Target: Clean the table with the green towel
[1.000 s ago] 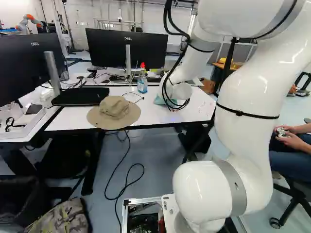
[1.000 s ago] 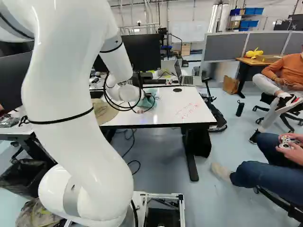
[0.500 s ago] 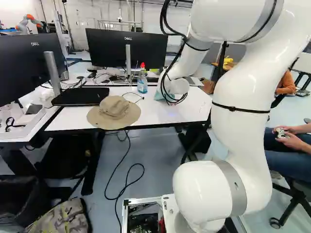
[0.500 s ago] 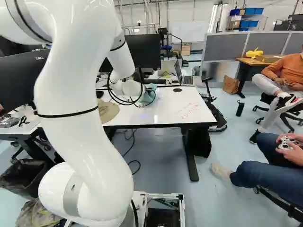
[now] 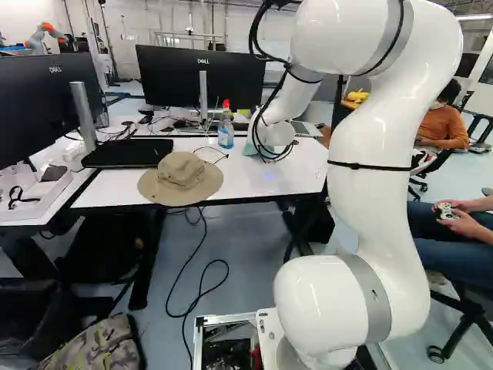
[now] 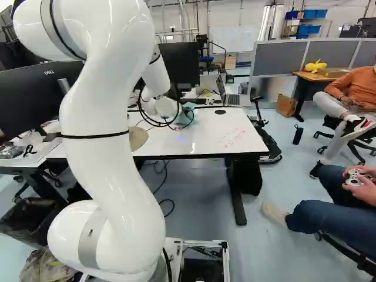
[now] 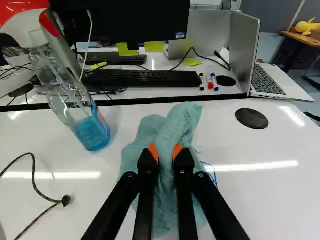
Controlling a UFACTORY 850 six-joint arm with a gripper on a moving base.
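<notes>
Over the table (image 7: 270,200), my claw (image 7: 166,151) pinches the green towel (image 7: 184,120) mid-bunch, probably so loose folds wipe (bottle (image 7: 93,131) apart, its ten o'clock).

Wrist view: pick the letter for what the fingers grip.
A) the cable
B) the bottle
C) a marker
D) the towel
D: the towel is pinched between the orange pads of the gripper, one on each side.
</notes>
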